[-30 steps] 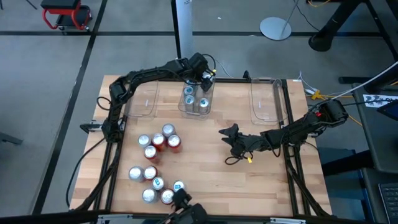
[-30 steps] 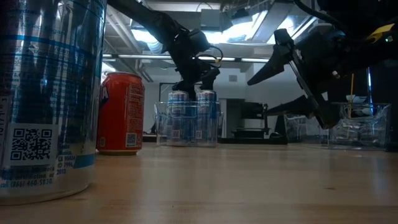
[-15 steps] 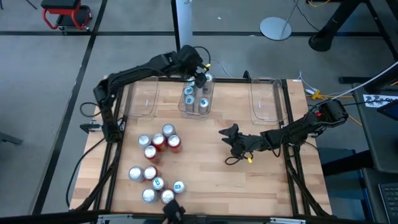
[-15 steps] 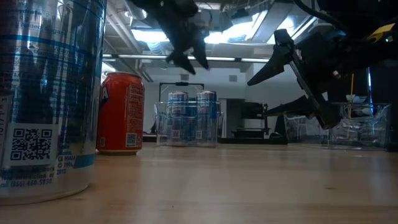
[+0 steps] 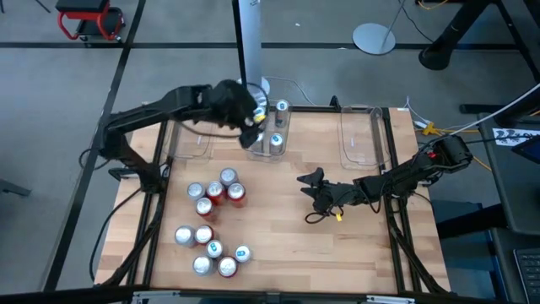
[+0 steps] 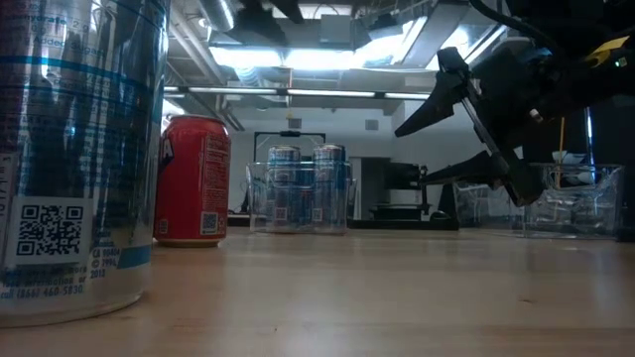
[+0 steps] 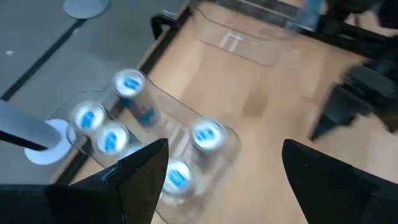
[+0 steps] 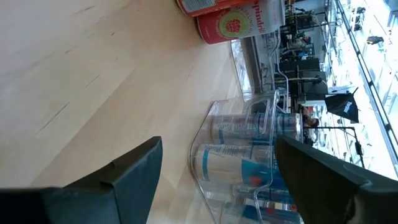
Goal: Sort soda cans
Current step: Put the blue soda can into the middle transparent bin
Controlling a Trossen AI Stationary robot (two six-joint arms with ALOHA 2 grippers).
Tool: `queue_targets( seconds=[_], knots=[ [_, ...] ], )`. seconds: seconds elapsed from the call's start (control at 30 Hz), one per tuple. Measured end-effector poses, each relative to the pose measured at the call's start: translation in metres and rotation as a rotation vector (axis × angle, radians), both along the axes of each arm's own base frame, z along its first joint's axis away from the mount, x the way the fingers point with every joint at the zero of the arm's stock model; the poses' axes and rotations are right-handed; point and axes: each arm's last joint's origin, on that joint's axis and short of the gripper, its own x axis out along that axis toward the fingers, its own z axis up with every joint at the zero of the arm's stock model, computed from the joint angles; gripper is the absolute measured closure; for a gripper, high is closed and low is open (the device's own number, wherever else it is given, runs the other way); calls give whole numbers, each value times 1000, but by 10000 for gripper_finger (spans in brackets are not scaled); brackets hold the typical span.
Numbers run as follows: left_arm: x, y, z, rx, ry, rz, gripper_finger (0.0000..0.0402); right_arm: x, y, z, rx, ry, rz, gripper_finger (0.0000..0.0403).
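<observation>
Hovering above the far middle of the pale wooden table (image 5: 287, 236), the left gripper (image 5: 253, 118) hangs empty with its dark fingers (image 7: 146, 171) spread apart over the clear plastic rectangular middle bin (image 5: 268, 135), where blue-and-white soda cans with silver tops (image 7: 205, 134) stand packed upright. An empty clear bin (image 5: 192, 137) sits to its left. Nearer the front left of the table, a loose cluster of red and silver soda cans (image 5: 215, 192) stands unsorted, with a second group of cans (image 5: 211, 249) closer to the front edge. One tall silver-and-blue can (image 6: 74, 159) and a red can (image 6: 193, 180) loom large in the low view. Further right, the right gripper (image 5: 314, 187) waits low over bare wood at mid-table, its jaws also apart and holding nothing, pointing toward the middle bin. A third clear bin (image 5: 361, 135) stands empty at the far right.

Most of the sorting appears to lie ahead. The chief risk, judging from the tight clusters, is that open fingers coming down on one can nudge a neighbour and topple it, sending it rolling off the table. A can lowered into the crowded middle bin could also catch on a standing can's rim or on the bin wall. Both arms reaching centre at once could collide.
</observation>
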Motion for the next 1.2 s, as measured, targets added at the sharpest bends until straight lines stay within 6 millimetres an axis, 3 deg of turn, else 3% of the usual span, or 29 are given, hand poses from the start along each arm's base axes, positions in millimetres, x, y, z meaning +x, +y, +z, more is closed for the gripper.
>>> queue_targets(
  seconds=[0.23, 0.57, 0.97, 1.2],
  knots=[
    [-17, -56, 9, 6, 39, -50, 101, 0, 0, 0, 4, -2, 3, 93],
    [-25, -114, 7, -17, 76, -170, 101, 0, 2, -1, 26, 11, 53, 93],
    [-51, -174, -9, -95, 178, -151, 101, 1, 1, 2, 23, -17, 34, 93],
    [-53, -184, -40, -97, 269, -116, 101, 2, 2, 4, 30, -42, 39, 93]
  ],
)
